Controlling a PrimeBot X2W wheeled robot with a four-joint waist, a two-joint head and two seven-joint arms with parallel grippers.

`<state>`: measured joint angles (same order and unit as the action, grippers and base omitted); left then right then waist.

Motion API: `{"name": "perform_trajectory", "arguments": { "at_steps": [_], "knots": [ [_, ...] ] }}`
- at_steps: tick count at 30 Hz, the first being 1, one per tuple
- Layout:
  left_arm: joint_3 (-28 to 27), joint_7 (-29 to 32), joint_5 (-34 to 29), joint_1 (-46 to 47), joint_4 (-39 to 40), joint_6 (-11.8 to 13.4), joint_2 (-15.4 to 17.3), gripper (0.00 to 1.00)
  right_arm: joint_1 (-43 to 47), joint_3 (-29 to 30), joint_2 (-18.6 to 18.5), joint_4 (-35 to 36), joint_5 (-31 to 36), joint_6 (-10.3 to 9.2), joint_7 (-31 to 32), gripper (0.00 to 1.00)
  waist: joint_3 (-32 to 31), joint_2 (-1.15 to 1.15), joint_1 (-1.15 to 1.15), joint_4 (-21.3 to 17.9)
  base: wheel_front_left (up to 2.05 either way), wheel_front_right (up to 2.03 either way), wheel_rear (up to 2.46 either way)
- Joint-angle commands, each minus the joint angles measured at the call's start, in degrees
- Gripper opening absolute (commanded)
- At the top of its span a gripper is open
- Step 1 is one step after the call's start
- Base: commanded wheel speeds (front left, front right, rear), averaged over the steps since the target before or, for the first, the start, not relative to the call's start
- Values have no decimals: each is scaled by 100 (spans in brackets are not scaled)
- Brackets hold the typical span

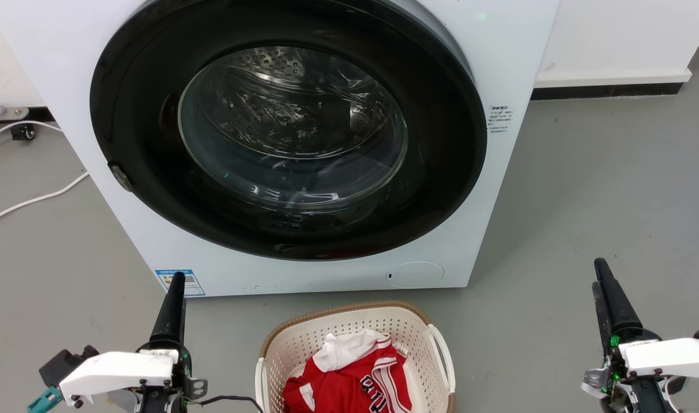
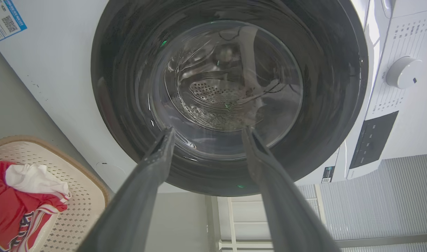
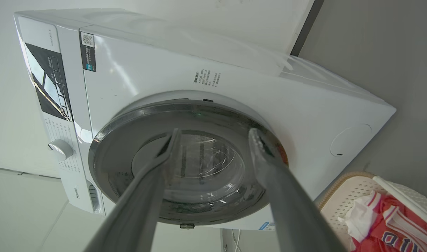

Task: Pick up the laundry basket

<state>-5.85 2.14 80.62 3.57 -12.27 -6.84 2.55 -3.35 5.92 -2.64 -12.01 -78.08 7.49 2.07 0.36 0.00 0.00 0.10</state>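
Cream-white perforated plastic laundry basket (image 1: 295, 351) with brown woven-look rim and white loop side handles: at 6 o'clock in the head view, upright on the grey floor (image 1: 584, 201), just in front of the machine, touched by neither arm. Holds a crumpled red-and-white jersey (image 1: 349, 381); lettering on it only partly seen, not readable.

At 9 o'clock of the basket, near it: left gripper (image 1: 176, 282), white wrist housing low, long dark fingers pointing to 12 o'clock; fingers apart in the left wrist view, nothing between them. At 3 o'clock, well apart: right gripper (image 1: 600, 271), fingers leaning slightly toward 11 o'clock, likewise spread and empty in the right wrist view.

At 12 o'clock: white front-loading washing machine (image 1: 515, 57), round dark glass door (image 1: 292, 132) closed. Blue sticker (image 2: 5, 17) with a QR code at a bottom corner of the front; small printed label (image 1: 500, 119) at 3 o'clock of the door; print on both too small to read. White round dial (image 2: 404, 72) beside a black control panel (image 2: 372, 140).
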Motion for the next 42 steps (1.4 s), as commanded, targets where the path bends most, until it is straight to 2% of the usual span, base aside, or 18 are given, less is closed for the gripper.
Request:
{"name": "perform_trajectory", "arguments": {
  "at_steps": [1,19,29,42],
  "knots": [
    [28,-80,-277,67,197,37,21,100,-14,-16,-14,213,357,0,-72,100,2,0,0,2,0,0,0],
    [284,-491,-2231,-68,716,263,26,100,157,-358,-19,807,2754,0,-484,100,26,0,0,17,0,0,0],
    [409,-688,-3228,-164,823,284,29,100,273,-475,-21,901,3697,0,-679,100,37,0,0,31,0,0,0],
    [601,-916,-4414,-267,744,490,32,100,412,-604,-24,965,4756,0,-909,100,34,0,0,52,0,0,0]
  ]
}}
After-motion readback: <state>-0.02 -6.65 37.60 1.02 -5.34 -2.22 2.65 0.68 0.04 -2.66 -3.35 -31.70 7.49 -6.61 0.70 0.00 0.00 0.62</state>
